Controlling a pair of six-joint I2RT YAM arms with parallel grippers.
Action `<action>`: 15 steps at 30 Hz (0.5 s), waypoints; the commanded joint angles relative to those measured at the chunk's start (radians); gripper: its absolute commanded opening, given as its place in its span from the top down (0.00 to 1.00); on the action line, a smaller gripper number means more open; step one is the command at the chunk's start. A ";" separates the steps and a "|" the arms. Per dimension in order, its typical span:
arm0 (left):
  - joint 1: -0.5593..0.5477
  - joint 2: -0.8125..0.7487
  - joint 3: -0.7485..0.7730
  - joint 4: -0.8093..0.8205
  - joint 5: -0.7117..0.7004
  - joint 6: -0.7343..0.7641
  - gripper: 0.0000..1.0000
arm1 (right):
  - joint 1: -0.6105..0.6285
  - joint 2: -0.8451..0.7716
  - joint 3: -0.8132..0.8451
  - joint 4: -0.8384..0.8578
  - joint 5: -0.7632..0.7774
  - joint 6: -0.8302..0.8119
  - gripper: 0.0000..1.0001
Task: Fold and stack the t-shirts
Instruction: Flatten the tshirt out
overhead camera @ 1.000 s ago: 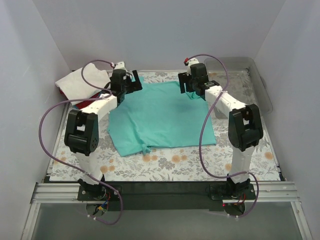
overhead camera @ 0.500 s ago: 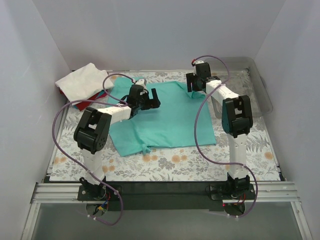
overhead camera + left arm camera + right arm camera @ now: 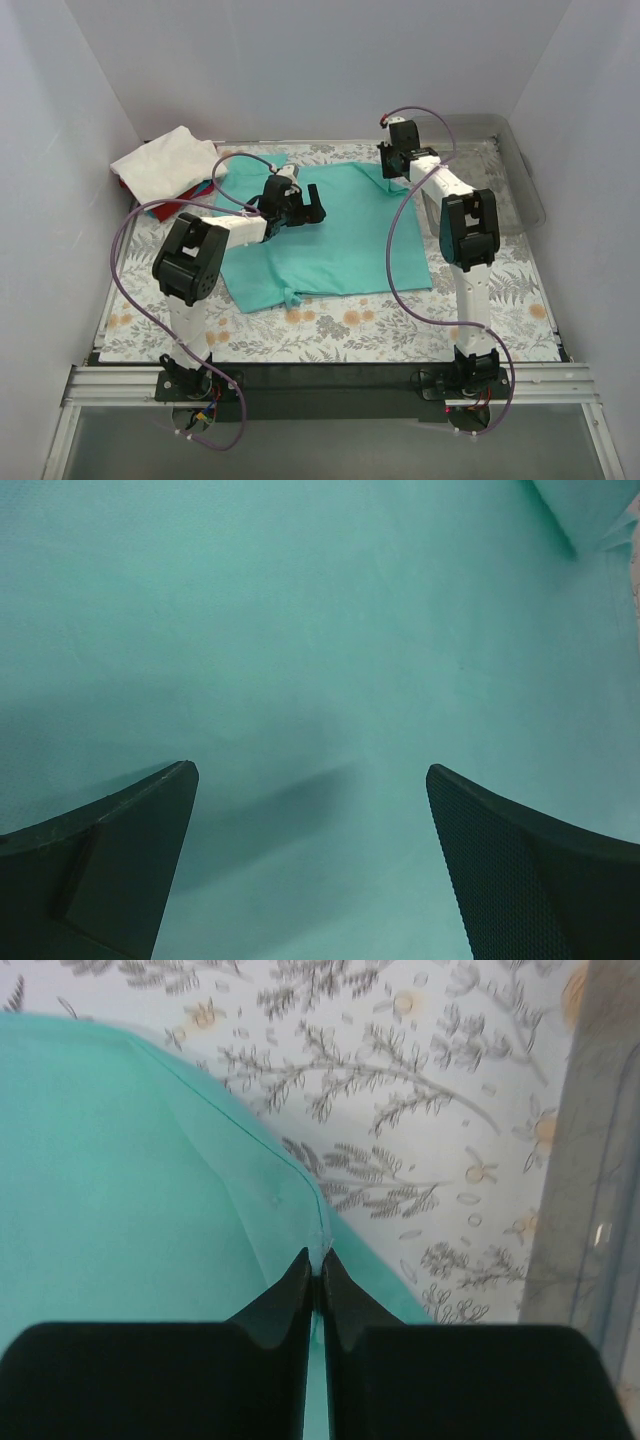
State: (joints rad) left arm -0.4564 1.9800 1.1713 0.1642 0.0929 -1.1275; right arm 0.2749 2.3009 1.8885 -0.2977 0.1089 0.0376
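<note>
The teal t-shirt [image 3: 340,240] lies spread on the tabletop [image 3: 350,325]. Your right end effector [image 3: 318,1260] pinches its far right corner. The left end effector [image 3: 310,770] hovers wide above it, left of centre. Pulling on that single pinch may bunch the shirt.

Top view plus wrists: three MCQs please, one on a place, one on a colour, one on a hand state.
1. Where does the white shirt lie?
A. far left corner
B. near right
C. centre

2. What colour is the spread shirt?
A. red
B. white
C. teal

3. How is the right hand?
A. open wide
B. shut on the spread shirt's edge
C. out of view

Key:
1 A, the top view shows it in the far left corner.
2 C, it is teal in every view.
3 B, the right wrist view shows its fingers pinching the edge.
</note>
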 commanded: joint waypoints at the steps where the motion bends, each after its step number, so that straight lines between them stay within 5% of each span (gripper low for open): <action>1: -0.002 0.022 -0.002 0.015 0.013 -0.003 0.09 | -0.006 0.025 0.105 0.017 0.031 -0.030 0.99; 7: -0.004 0.034 -0.002 0.015 0.016 0.000 0.09 | -0.020 0.106 0.253 0.006 0.115 -0.077 0.96; 8: -0.005 0.036 -0.001 0.015 0.018 0.000 0.09 | -0.023 0.115 0.264 0.008 0.118 -0.079 0.85; 9: -0.005 0.037 -0.001 0.015 0.019 0.000 0.09 | -0.025 0.117 0.277 0.008 0.120 -0.079 0.62; 10: -0.007 0.037 0.004 0.015 0.019 0.000 0.09 | -0.026 0.117 0.279 0.008 0.120 -0.081 0.55; 15: -0.025 0.022 0.014 0.012 0.025 0.001 0.09 | -0.025 0.042 0.213 0.022 0.066 -0.081 0.43</action>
State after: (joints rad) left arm -0.4614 2.0071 1.1732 0.1959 0.1001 -1.1301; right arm 0.2520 2.4096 2.1166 -0.2974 0.1982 -0.0319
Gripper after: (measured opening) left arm 0.908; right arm 0.560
